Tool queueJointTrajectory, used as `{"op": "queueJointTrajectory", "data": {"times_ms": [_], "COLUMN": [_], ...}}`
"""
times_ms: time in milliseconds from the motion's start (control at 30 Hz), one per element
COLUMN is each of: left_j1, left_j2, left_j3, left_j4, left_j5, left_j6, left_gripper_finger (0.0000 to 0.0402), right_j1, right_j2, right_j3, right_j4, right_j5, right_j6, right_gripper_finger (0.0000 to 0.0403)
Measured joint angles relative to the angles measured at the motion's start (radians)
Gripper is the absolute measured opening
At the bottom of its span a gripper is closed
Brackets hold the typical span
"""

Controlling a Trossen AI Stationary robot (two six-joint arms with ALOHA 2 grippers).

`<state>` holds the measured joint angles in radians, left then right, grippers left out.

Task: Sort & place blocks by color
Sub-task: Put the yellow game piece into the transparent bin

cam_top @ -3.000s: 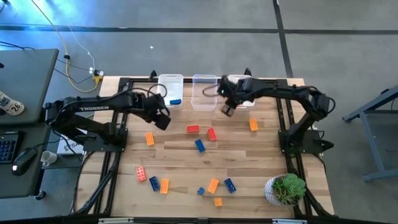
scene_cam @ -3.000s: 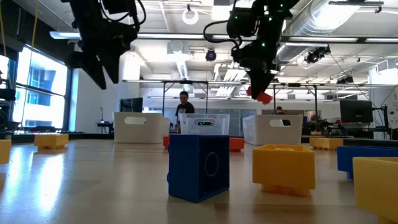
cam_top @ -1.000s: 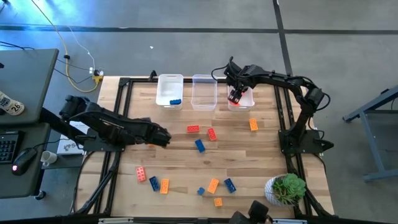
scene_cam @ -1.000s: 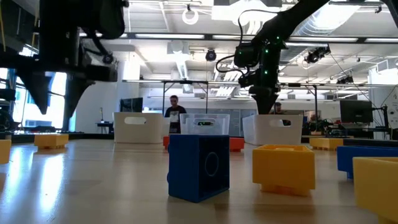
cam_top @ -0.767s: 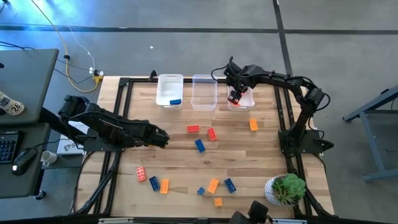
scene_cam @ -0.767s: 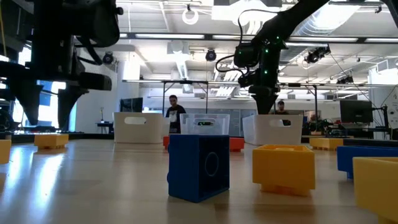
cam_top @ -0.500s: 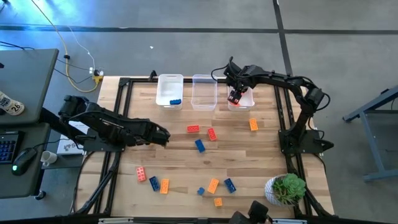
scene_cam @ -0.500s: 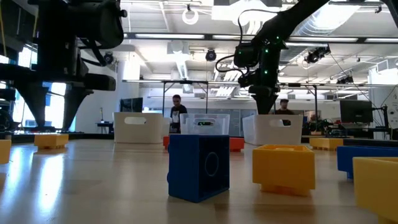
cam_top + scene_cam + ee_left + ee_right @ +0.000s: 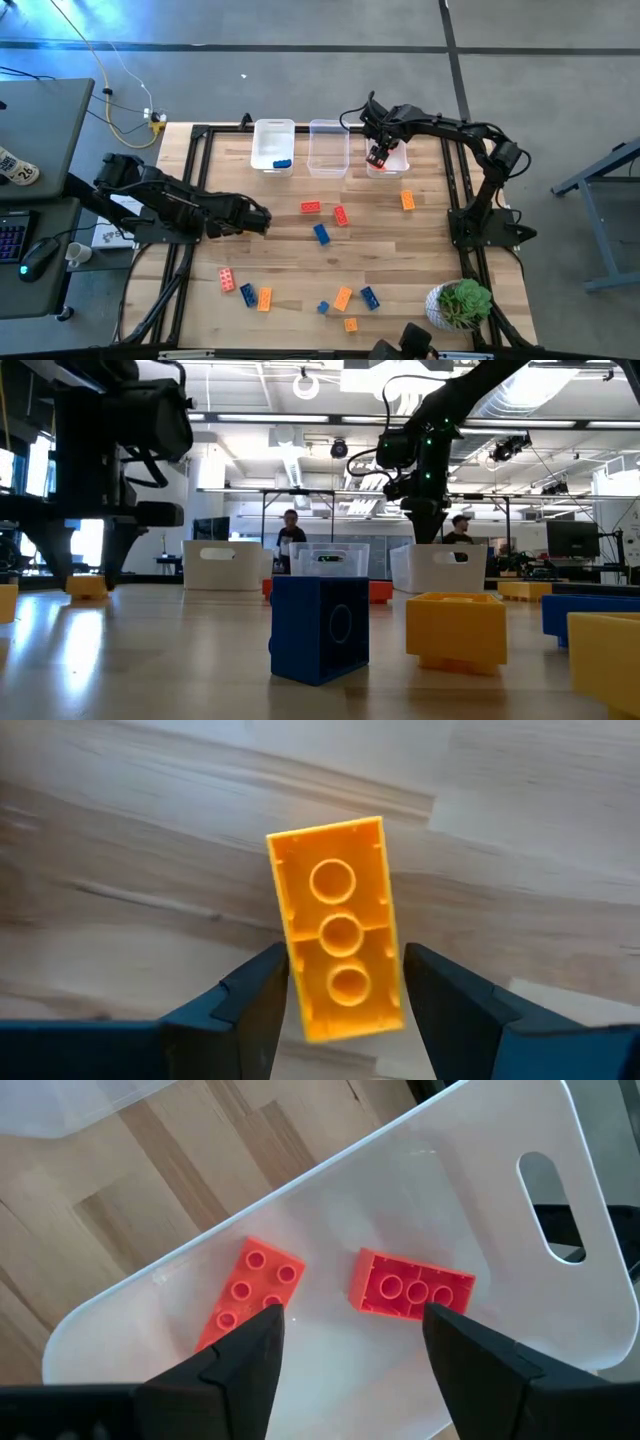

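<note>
my left gripper (image 9: 340,995), low over the table (image 9: 420,240), fingers apart with an orange-yellow brick (image 9: 340,925) lying hollow side up between the fingertips (whether the pads touch its sides i cannot tell). my right gripper (image 9: 350,1345), hanging above the rightmost clear bin (image 9: 480,1210), fingers apart and holding nothing; two red bricks (image 9: 412,1288) lie on the bin floor directly below it, one studs up and one hollow side up, a little apart. beside that bin, toward my left gripper, stand a middle bin (image 9: 328,147) and a far bin (image 9: 273,143) with one blue brick (image 9: 282,163) inside. loose bricks (image 9: 320,233) in red, blue and orange-yellow lie scattered over the table between and in front of my two grippers.
</note>
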<state>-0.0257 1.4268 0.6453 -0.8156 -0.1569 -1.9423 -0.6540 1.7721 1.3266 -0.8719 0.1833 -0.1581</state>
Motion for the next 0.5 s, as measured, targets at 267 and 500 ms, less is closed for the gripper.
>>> {"op": "queueJointTrajectory", "data": {"times_ms": [267, 500], "left_j1": [-0.001, -0.002], "left_j2": [-0.003, -0.003], "left_j3": [-0.039, -0.039], "left_j4": [0.017, 0.024], "left_j5": [0.0, -0.016], "left_j6": [0.037, 0.142], "left_gripper_finger": [0.0164, 0.0107], "right_j1": [0.0, 0.0], "right_j2": [0.0, 0.0], "right_j3": [0.0, 0.0], "right_j4": [0.0, 0.0], "right_j5": [0.0, 0.0], "right_j6": [0.0, 0.004], "right_gripper_finger": [0.0226, 0.0226]}}
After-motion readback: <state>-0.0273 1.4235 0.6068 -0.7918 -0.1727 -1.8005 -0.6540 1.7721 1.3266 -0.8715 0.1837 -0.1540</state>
